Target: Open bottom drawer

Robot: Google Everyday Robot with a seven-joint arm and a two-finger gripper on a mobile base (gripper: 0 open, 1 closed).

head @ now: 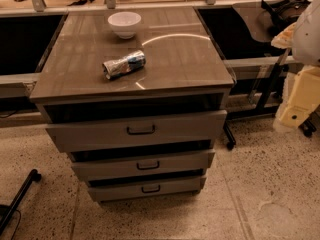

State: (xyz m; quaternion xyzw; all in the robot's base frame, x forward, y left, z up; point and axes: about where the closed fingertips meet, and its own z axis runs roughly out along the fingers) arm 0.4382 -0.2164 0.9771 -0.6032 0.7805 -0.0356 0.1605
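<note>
Speckled floor [260, 204] up front, and right above it sits the bottom drawer [120, 191], lowest and shortest of three grey-beige fronts, its small dark bar handle [151, 188] centred. A dark gap runs along the top of that front, and the same goes for the middle drawer [110, 168] and the top drawer [90, 133] above. Up on the glossy surface [190, 59], a crushed can [123, 64] lies on its side near the middle, with a white bowl [124, 23] well behind it. Over at the right edge hangs the robot's pale hand [298, 101], off beside the cabinet and well apart from every drawer; it is spread wide open.
</note>
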